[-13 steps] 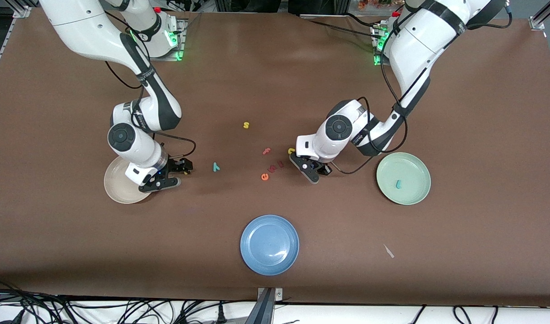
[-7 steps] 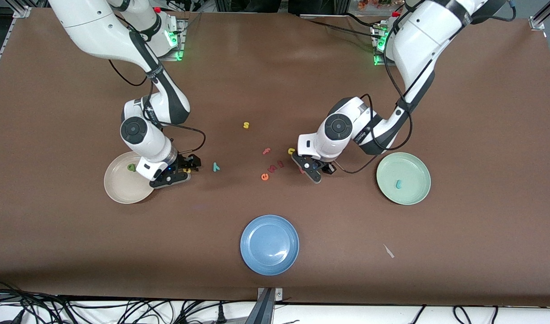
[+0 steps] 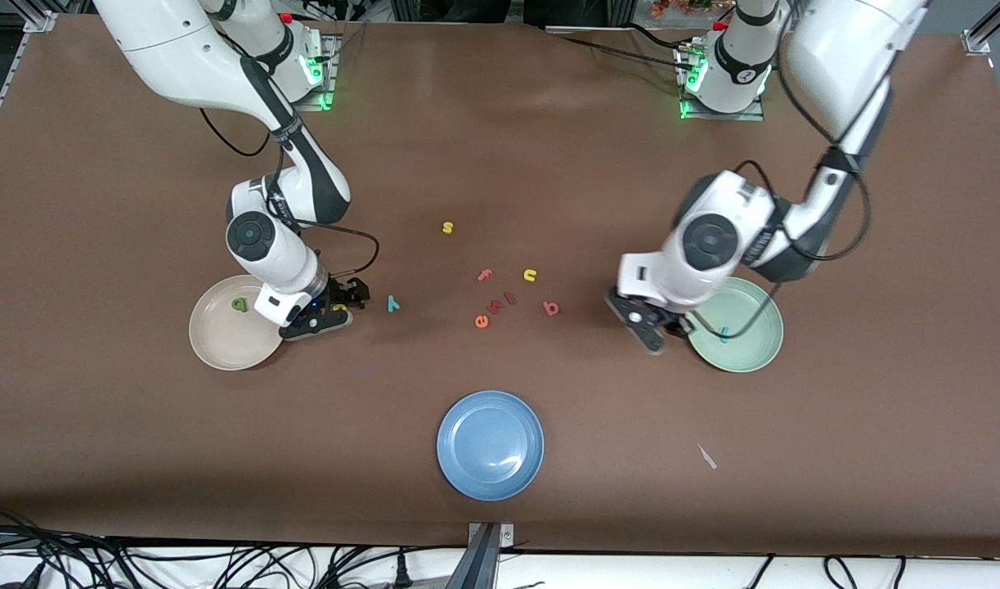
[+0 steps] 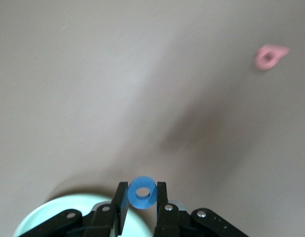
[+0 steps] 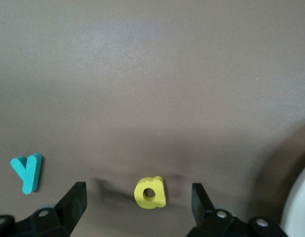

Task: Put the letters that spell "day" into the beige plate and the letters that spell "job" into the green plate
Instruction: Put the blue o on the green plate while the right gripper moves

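My left gripper (image 3: 651,330) is shut on the dark blue o (image 4: 134,196) and hangs at the rim of the green plate (image 3: 753,352), on the side toward the letters. The light blue j (image 3: 724,331) lies in that plate. The pinkish-red b (image 3: 551,308) lies on the table among the loose letters. My right gripper (image 3: 341,309) is low beside the beige plate (image 3: 221,343), open, with the yellow a (image 5: 157,198) between its fingers and clear of both. The green d (image 3: 239,305) lies in the beige plate. The teal y (image 3: 392,304) lies just past the right gripper, toward the loose letters.
A yellow s (image 3: 447,227), a yellow u (image 3: 530,276), small red letters (image 3: 485,275) and an orange e (image 3: 482,321) are scattered mid-table. A blue plate (image 3: 490,444) sits nearer the front camera. A small pale scrap (image 3: 706,456) lies near the front edge.
My left arm has swung from the loose letters to the green plate with the o, uncovering the b. My right gripper has moved off the beige plate to the a, uncovering the d.
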